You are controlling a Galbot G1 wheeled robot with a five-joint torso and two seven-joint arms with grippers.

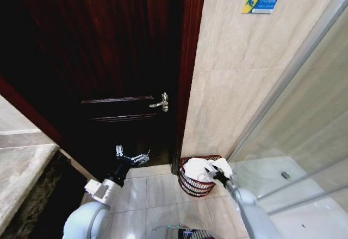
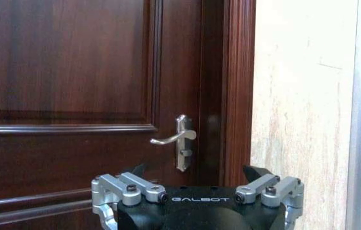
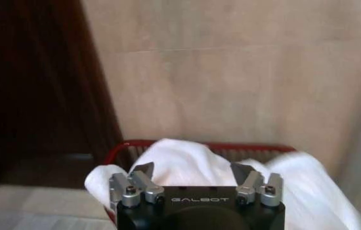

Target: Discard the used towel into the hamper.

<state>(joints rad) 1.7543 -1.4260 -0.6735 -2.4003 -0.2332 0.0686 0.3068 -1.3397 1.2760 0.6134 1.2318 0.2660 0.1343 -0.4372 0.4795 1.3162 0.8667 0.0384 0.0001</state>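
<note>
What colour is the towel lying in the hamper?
White. The towel shows best in the right wrist view, heaped over the dark red hamper rim.

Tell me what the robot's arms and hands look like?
Both arms are smooth and silvery-white. Each hand, the left hand and the right hand, has a black body marked GALBOT in white, with silver metal knuckle blocks, dark bolts and dark pointed finger tips.

Head camera high, downward; wrist cameras low, wall-facing, close.
</note>
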